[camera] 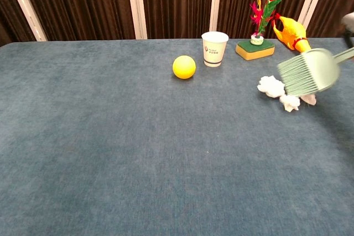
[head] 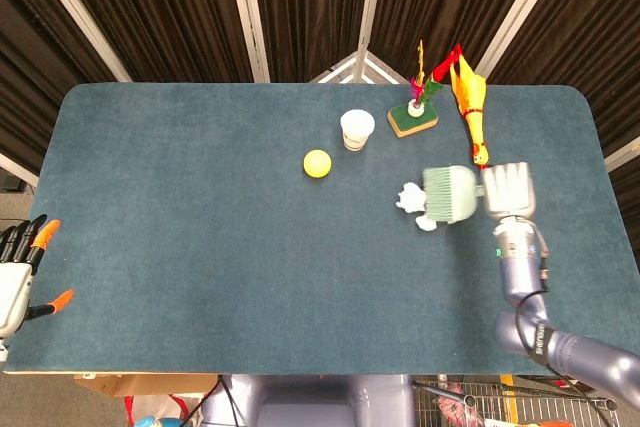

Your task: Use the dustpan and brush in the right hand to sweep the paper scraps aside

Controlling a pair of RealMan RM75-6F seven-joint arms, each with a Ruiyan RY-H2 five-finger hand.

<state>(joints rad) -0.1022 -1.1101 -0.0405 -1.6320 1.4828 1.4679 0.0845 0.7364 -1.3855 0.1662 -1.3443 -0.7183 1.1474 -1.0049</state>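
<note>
My right hand (head: 507,189) holds the pale green brush (head: 450,195) by its handle, bristles pointing left over the blue table (head: 200,247). White paper scraps (head: 410,197) lie just left of and under the bristles. In the chest view the brush (camera: 310,73) hovers at the right edge, over crumpled scraps (camera: 271,85) and a smaller scrap (camera: 289,102). Only the handle reaches the frame's edge there. No dustpan is visible. My left hand (head: 20,272) hangs off the table's front left corner, fingers apart and holding nothing.
A yellow ball (head: 317,163) and a white paper cup (head: 357,129) stand behind the scraps. A sponge with feathers (head: 413,119) and a rubber chicken (head: 470,107) lie at the back right, close to my right hand.
</note>
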